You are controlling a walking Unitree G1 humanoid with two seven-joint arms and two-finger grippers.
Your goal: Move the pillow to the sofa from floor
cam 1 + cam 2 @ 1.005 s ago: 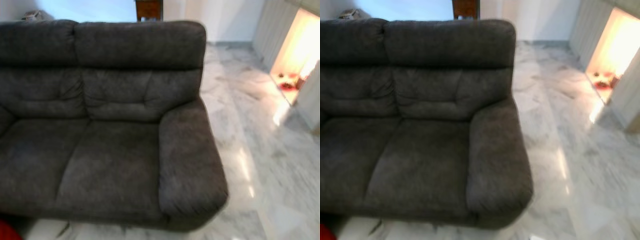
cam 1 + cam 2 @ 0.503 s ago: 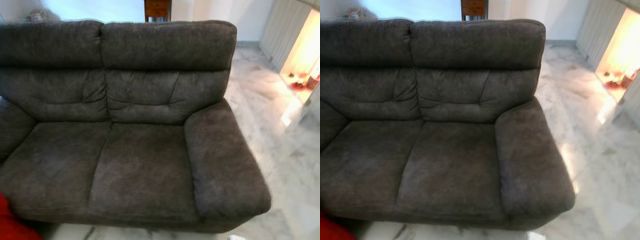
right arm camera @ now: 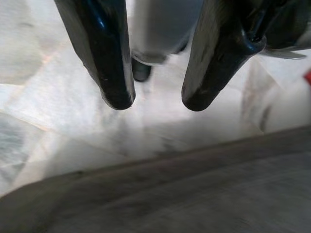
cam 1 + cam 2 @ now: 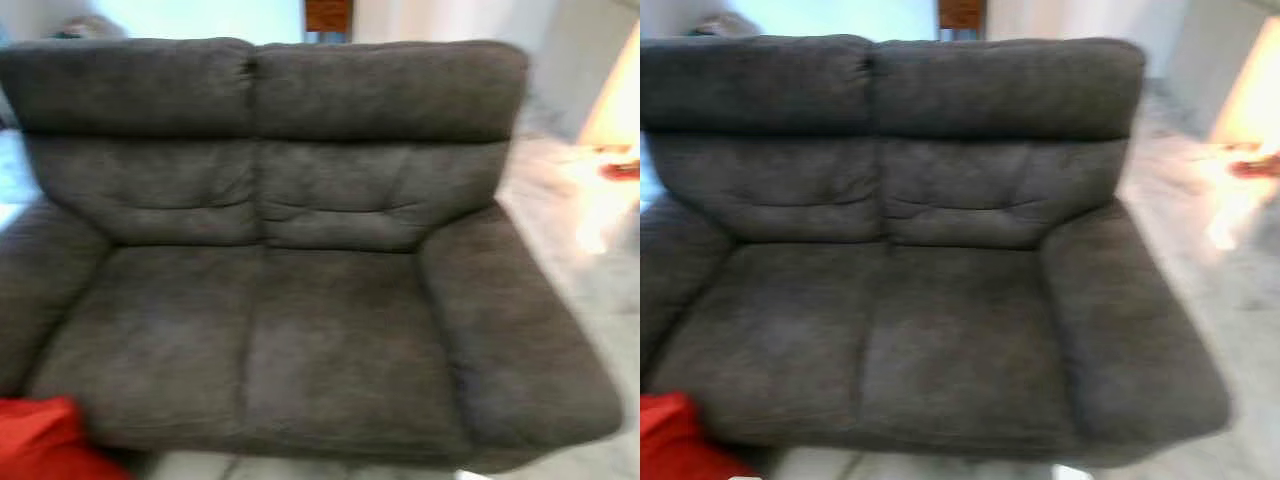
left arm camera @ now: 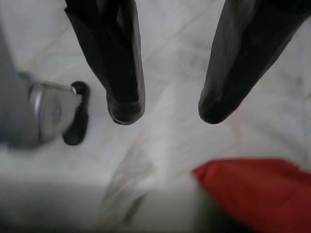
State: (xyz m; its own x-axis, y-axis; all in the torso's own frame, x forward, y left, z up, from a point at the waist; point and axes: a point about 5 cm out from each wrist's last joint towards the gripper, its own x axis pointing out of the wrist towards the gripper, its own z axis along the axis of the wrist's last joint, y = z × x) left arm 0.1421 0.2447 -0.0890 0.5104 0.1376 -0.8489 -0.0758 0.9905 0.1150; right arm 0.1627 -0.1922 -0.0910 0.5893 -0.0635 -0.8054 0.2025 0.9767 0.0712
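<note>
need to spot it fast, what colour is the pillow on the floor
Red; the pillow shows best in the left wrist view.

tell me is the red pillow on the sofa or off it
Off it: the red pillow lies on the floor by the sofa front's left corner.

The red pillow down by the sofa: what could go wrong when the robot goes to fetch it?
The red pillow lies on the pale marble floor at the sofa front's left corner, partly cut off by the head view's edge, so the robot may misjudge where it ends. The head views are blurred, which could spoil its aim. The left gripper hangs open above the floor beside the pillow, not over it, so a straight reach down might close on nothing.
</note>
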